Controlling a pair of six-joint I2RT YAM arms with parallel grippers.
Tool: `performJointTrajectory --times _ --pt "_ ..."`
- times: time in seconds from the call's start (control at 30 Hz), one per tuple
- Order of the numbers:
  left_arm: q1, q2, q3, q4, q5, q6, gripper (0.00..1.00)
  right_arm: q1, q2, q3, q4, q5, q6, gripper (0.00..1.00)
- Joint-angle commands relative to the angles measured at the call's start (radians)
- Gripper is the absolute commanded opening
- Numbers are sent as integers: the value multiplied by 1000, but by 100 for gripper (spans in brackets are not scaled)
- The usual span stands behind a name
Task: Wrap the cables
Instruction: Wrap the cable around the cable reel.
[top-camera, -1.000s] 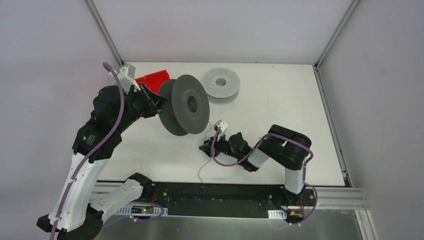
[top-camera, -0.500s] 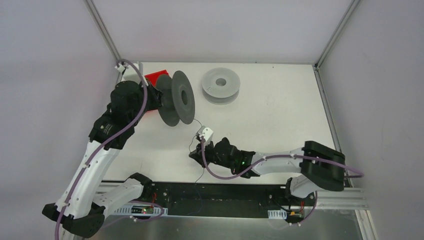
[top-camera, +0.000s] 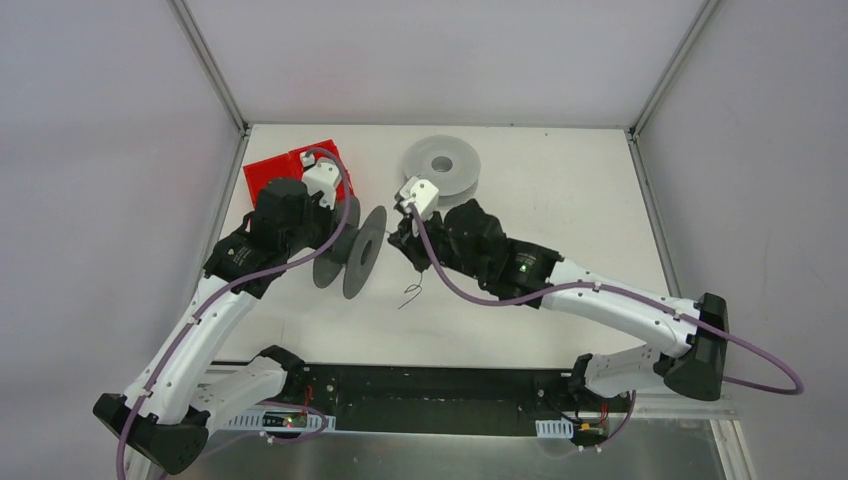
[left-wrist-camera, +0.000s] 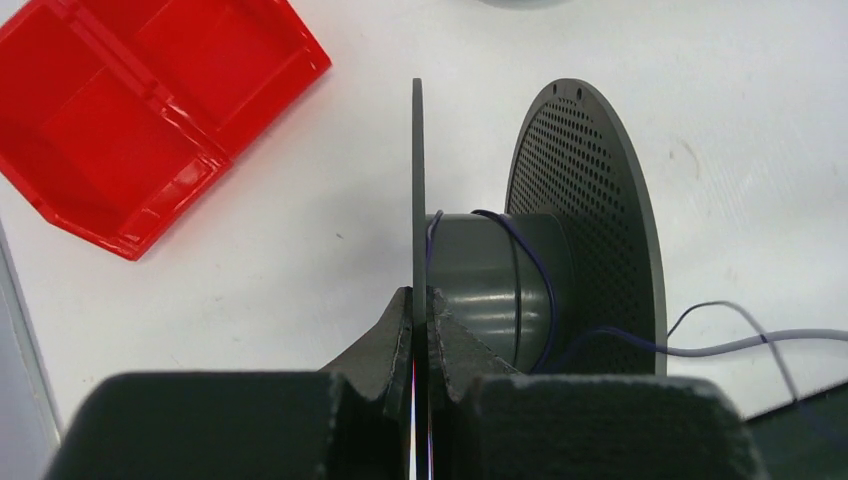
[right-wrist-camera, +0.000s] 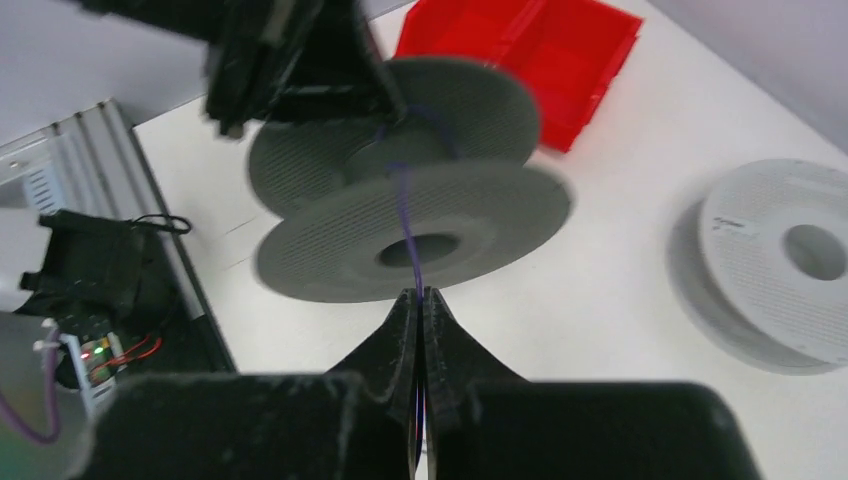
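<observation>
A dark grey spool (top-camera: 352, 252) hangs above the table left of centre. My left gripper (top-camera: 326, 236) is shut on the thin edge of its near flange (left-wrist-camera: 418, 200). The cable (left-wrist-camera: 545, 275), a very thin dark wire, loops around the spool's hub. In the right wrist view the cable (right-wrist-camera: 406, 215) runs from the hub over the flange (right-wrist-camera: 420, 235) into my right gripper (right-wrist-camera: 418, 294), which is shut on it. That gripper (top-camera: 398, 240) sits just right of the spool. A loose curl of cable (top-camera: 410, 293) lies on the table below it.
A light grey spool (top-camera: 442, 170) lies flat at the back centre. A red bin (top-camera: 282, 172) sits at the back left, close behind the left wrist. The metal frame rail (top-camera: 450, 385) runs along the near edge.
The left arm swung the dark spool forward and turned it, uncovering the red bin. The right arm moved from near the front edge up beside the spool and shut on the cable.
</observation>
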Motion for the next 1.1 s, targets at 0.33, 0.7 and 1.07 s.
performJointTrajectory --times 0.33,0.7,1.07 --pt "-4 68 219 -228 301 24 0 -280 123 90 -115 -236 -59 0" --pt "88 50 342 -204 499 -189 0 -366 76 -253 278 -449 72 8" --pt "89 -20 240 13 455 -434 0 -328 53 -616 878 -506 217 23"
